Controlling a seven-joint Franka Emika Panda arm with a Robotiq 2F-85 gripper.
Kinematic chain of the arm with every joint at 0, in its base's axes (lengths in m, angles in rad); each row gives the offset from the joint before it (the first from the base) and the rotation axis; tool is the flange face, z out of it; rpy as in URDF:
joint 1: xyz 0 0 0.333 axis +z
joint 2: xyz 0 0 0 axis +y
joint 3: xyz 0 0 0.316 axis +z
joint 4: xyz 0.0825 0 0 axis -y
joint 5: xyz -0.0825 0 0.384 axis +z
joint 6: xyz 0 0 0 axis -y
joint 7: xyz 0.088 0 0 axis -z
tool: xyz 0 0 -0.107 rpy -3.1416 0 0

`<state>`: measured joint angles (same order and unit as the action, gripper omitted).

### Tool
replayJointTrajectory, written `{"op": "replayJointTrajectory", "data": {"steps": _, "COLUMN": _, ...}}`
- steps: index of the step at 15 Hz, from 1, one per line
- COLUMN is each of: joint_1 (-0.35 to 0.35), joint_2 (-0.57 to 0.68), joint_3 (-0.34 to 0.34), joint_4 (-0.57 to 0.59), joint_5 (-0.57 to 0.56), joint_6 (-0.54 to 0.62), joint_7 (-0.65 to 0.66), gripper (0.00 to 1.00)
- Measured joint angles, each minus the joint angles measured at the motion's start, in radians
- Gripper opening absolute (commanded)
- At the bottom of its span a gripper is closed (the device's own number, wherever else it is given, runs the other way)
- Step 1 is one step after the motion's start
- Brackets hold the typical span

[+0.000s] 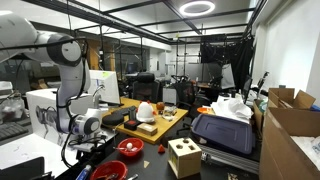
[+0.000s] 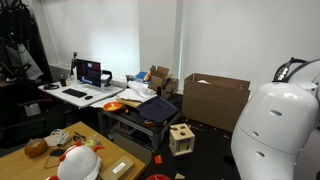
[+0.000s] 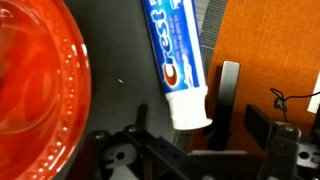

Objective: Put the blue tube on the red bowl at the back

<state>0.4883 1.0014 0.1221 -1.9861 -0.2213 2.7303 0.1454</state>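
In the wrist view the blue tube point(image 3: 172, 55) lies flat on the dark desk point(image 3: 115, 60). It is a toothpaste tube with white lettering. It runs from the 12 o'clock edge of the picture down toward 6 o'clock, leaning a little, and its white cap points at the gripper. The red bowl point(image 3: 35, 80) fills the 9 o'clock side. It sits near the tube with a strip of bare desk between them, so the tube is outside the bowl and not touching it.

The gripper point(image 3: 185, 122) comes in from 6 o'clock. Its fingers point(image 3: 230, 92) are spread, one on each side of the cap, and a gap shows between the cap and the finger at its 3 o'clock. Nothing is pinched. An orange board point(image 3: 265, 50) covers the 3 o'clock side, with a thin black cable point(image 3: 292, 98) lying across it.

In an exterior view the arm point(image 1: 60, 60) bends down over the desk at 9 o'clock, and a red bowl shows at 5 o'clock of its wrist. The tube shows small there, just below the gripper fingers. A wooden cube point(image 1: 183, 157) stands at 3 o'clock of that bowl, well apart, and a white helmet point(image 1: 146, 110) rests farther back at 12 o'clock
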Motion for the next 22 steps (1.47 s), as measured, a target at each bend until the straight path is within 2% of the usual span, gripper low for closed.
{"op": "replayJointTrajectory", "data": {"steps": 5, "joint_1": 0.026, "joint_2": -0.003, "joint_3": -0.038, "joint_4": 0.007, "joint_5": -0.010, "joint_6": 0.012, "joint_7": -0.001, "gripper": 0.30}}
{"op": "replayJointTrajectory", "data": {"steps": 8, "joint_1": 0.033, "joint_2": -0.008, "joint_3": -0.057, "joint_4": 0.005, "joint_5": -0.027, "joint_6": 0.012, "joint_7": -0.001, "gripper": 0.10}}
{"op": "replayJointTrajectory", "data": {"steps": 22, "joint_1": 0.063, "joint_2": -0.024, "joint_3": -0.074, "joint_4": 0.007, "joint_5": -0.038, "joint_6": 0.004, "joint_7": -0.001, "gripper": 0.10}}
